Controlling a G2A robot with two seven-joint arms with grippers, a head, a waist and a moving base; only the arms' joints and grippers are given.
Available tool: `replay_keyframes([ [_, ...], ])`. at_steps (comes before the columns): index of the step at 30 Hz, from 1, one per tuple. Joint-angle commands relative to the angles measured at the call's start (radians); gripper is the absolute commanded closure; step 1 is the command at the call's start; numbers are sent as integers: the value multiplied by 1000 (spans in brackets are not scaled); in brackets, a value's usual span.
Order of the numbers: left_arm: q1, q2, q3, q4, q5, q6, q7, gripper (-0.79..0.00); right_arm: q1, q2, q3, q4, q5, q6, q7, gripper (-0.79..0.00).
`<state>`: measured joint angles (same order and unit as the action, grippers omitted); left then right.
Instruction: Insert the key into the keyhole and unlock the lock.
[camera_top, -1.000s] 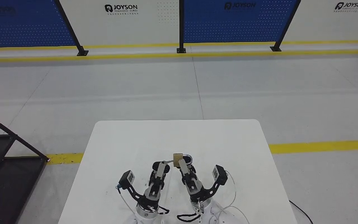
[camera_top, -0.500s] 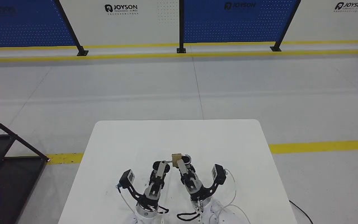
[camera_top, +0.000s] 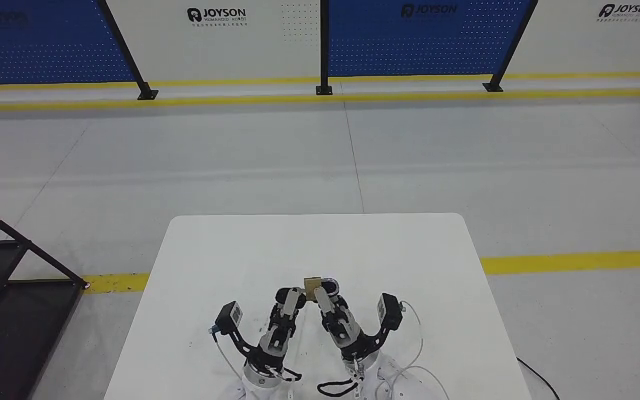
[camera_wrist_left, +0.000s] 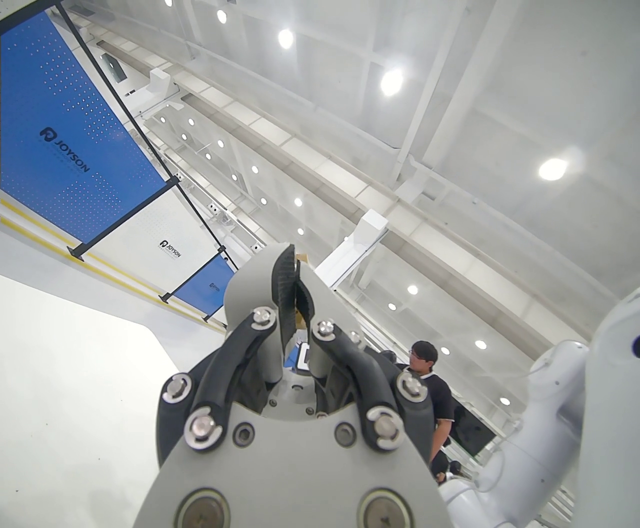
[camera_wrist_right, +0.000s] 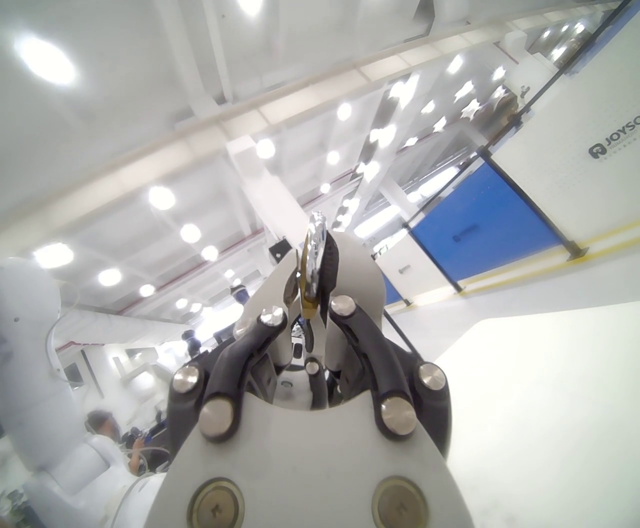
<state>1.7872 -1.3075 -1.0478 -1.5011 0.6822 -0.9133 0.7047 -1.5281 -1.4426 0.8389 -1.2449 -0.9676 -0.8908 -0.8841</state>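
A small brass padlock (camera_top: 314, 285) is held up above the white table (camera_top: 400, 250), between my two grippers. My right gripper (camera_wrist_right: 320, 260) is shut on it; the brass body and silver shackle of the padlock (camera_wrist_right: 312, 272) stick out between its pads. In the top view this right gripper (camera_top: 329, 298) sits just right of the lock. My left gripper (camera_top: 295, 297) is shut right beside the lock's left side, and a thin pale piece, the key (camera_top: 303, 291), runs from its tips to the brass body. The left gripper (camera_wrist_left: 292, 270) has its pads pressed together, and they hide the key.
The table's bare top stretches ahead and to both sides of the arms. A black frame (camera_top: 30, 270) stands off the table's left edge. Blue and white barrier panels (camera_top: 320, 50) line the far floor.
My right gripper and the lock have shifted very slightly left and nearer, and my left gripper slightly right. The hold on the lock is the same.
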Motion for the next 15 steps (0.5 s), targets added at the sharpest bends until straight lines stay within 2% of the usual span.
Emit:
replay_keyframes([
  [1,-1,-2,1,2,4,3,-3,0,-1,0,1,-2,-2,0,3,0],
  [8,-1,-6,-2,3,16,5,-2,0,-4,0,6,-6,-8,2,6,0],
  [9,-1,-6,-3,3,16,5,-2,-102,-5,0,8,-7,-7,1,6,0],
  [10,0,-6,-5,2,16,4,-2,-259,-5,1,10,-8,-5,0,5,0],
  [11,1,-6,-6,2,16,3,-3,-326,-6,1,11,-9,-4,-1,5,0],
  [15,4,-8,-10,1,12,4,-5,-388,-10,1,18,-12,0,-5,2,0],
])
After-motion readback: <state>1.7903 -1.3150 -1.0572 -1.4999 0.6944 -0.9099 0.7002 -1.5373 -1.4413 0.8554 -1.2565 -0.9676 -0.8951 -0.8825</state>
